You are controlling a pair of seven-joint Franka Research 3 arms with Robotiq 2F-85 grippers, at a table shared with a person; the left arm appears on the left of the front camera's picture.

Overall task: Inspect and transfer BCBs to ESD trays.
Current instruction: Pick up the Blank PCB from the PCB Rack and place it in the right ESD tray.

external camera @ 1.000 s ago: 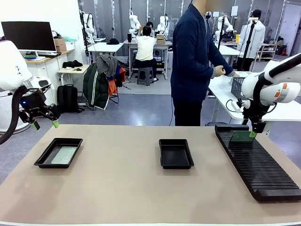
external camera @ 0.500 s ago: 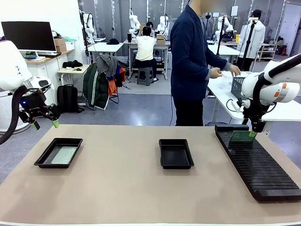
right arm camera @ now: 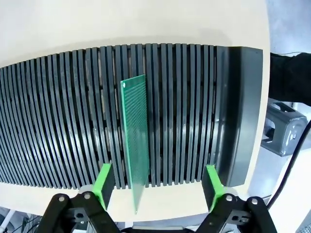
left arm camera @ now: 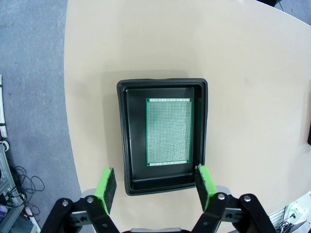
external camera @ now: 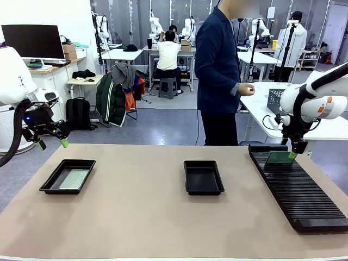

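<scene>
One BCB (right arm camera: 135, 145): thin, stiff, light; pinch faces near top edge.
Right gripper (right arm camera: 158, 184): jaws apart astride it, nothing held.

The tan desk (external camera: 136, 228) is viewed across from the robot's side. A shallow black rectangular plastic tray (left arm camera: 121, 145) is seen from high above, ahead of the left pincer (left arm camera: 154, 168); a long black ribbed slotted rack (right arm camera: 194, 107) is seen closely, beyond the right pincer (right arm camera: 157, 166). Both are shared with the front view.

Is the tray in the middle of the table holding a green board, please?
No, the middle tray shows only its bare black floor.
</scene>
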